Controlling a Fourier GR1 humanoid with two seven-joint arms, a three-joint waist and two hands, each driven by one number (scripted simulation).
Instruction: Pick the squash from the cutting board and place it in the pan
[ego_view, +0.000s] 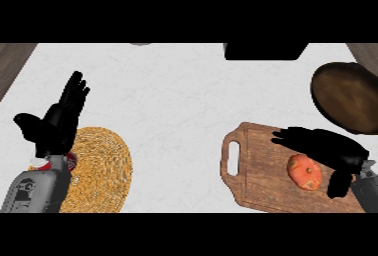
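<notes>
— Orange squash (305, 171): where does it lie?

— On the board (258, 165), lower right of the frame, toward the board's right side. It rests flat on the wood, nothing lifting it.

— And the right hand (325, 145)?

— It comes in from the lower right edge and hangs over the board, just above and to the right of the squash. Its fingers point left across the wood and are held close together; the thumb hangs down past the squash's right side. They are not curled round the squash, and I cannot tell whether any of them touches it.

— What about the board itself?

— Brown wood, tilted a little, with a slot handle at its left end. It sits on the white bench (177, 95).

— And on the left side?

— At the lower left lies a round woven mat (103, 170), straw-coloured. The left forearm crosses its left edge, and a small red and white thing shows beside the wrist, too hidden to name. The left hand (55, 125) stands at the left of the frame, open, fingers straight and pointing up, holding nothing.

— Farther back?

— The pan (347, 97) is at the upper right, dark brown and round, just beyond the board's far right corner, apart from the squash. A black object (266, 51) sits at the top edge, right of centre; only part of it shows.
</notes>
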